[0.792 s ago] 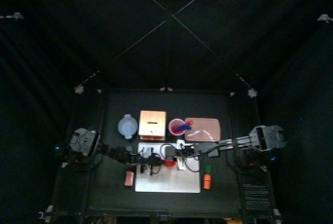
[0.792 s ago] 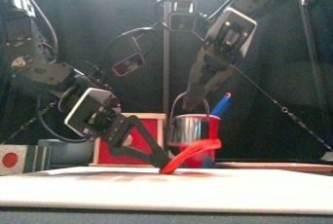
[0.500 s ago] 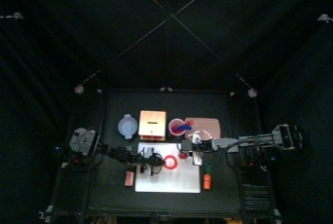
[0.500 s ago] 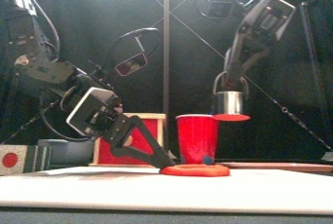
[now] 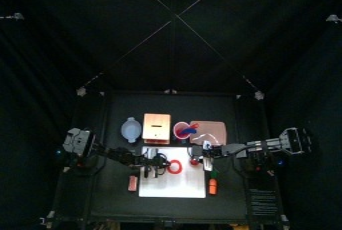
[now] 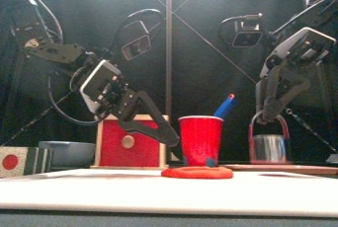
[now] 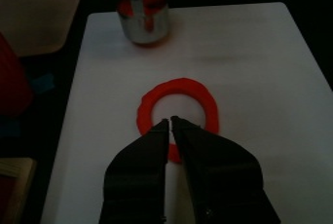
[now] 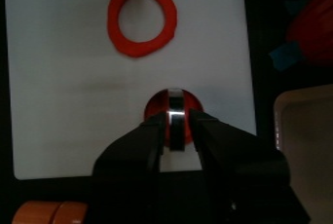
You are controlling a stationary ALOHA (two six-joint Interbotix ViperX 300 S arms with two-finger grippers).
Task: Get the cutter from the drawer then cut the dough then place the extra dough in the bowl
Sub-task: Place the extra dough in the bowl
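The right tool (image 8: 173, 121) is clamped on the wire handle of the round metal cutter (image 6: 270, 148), which is at the right end of the white cutting board (image 7: 260, 92) with red showing inside it. The flat red dough ring (image 6: 199, 173) lies on the board, well apart from the cutter. The left tool (image 7: 173, 123) hangs just above the ring, jaws pressed together and empty. The blue-grey bowl (image 5: 130, 128) sits on the tabletop behind the board's left end.
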